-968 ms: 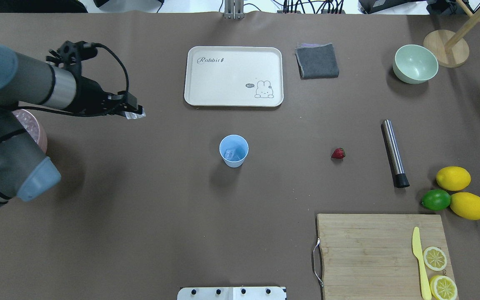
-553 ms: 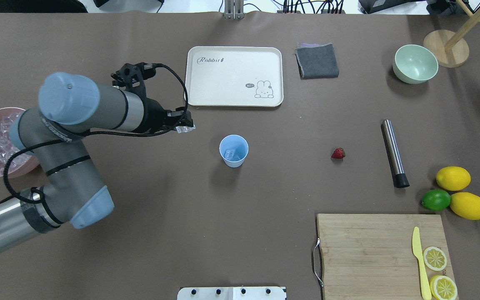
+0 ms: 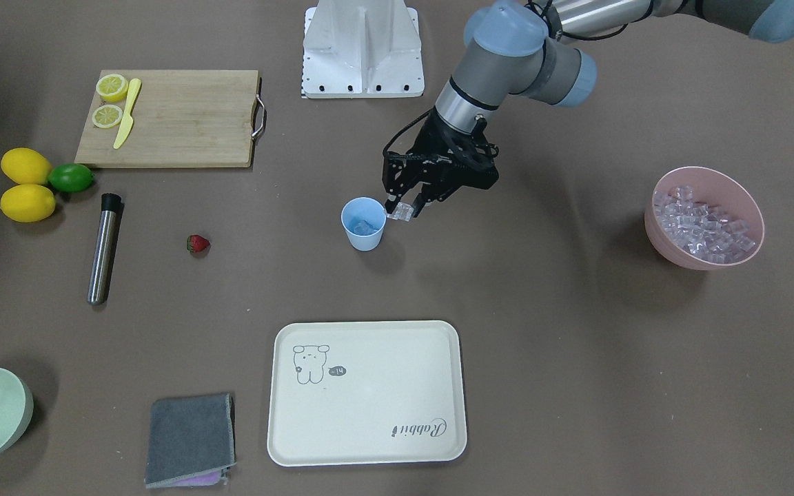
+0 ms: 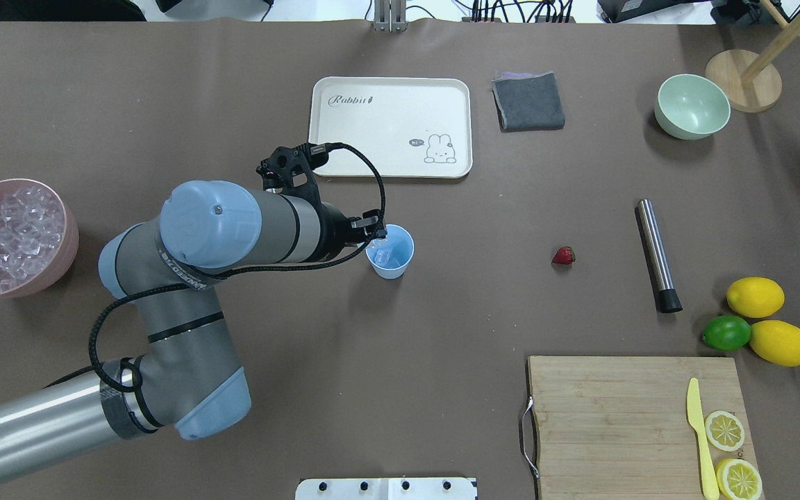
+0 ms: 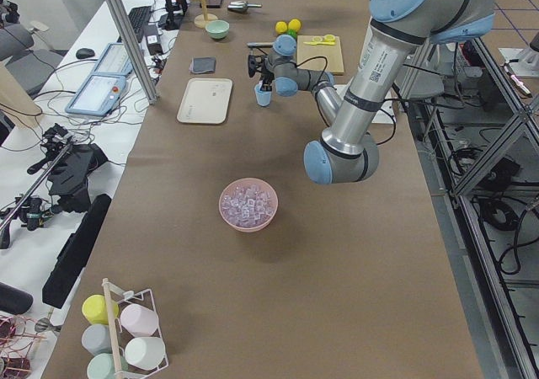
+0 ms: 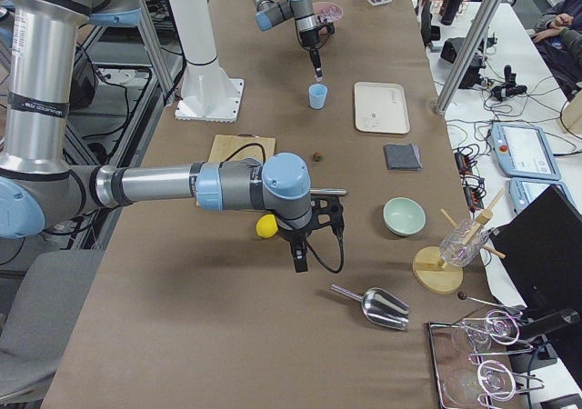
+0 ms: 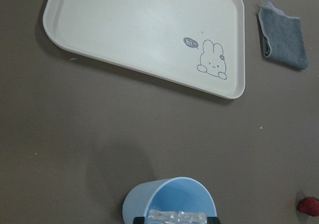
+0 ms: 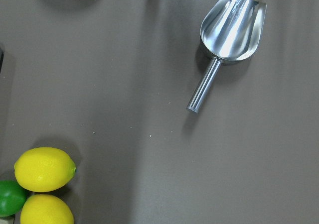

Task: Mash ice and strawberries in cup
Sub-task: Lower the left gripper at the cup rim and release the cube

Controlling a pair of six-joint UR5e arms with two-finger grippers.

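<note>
The light-blue cup [image 4: 392, 264] stands mid-table with ice [image 4: 384, 258] inside. My left gripper [image 4: 374, 238] hangs at the cup's left rim, shut on one clear ice cube [image 3: 400, 212]. In the left wrist view that ice cube [image 7: 177, 217] sits just above the cup [image 7: 149, 199]. More ice fills the pink bowl [image 4: 70, 243] at the far left. The strawberry [image 4: 563, 256] lies on the table to the right of the cup. My right gripper [image 6: 299, 262] shows only in the exterior right view, over the table near the lemons; I cannot tell its state.
A steel muddler [image 4: 657, 255] lies right of the strawberry. Behind the cup are a cream tray [image 4: 344, 139], a grey cloth [image 4: 528, 101] and a green bowl [image 4: 671, 121]. Lemons [image 4: 755, 297], a lime [image 4: 726, 333] and a cutting board [image 4: 608, 417] sit front right. A metal scoop [image 8: 227, 35] lies further right.
My left arm has swung right from beside the pink bowl to the cup's rim, carrying the ice cube. Nothing else moved.
</note>
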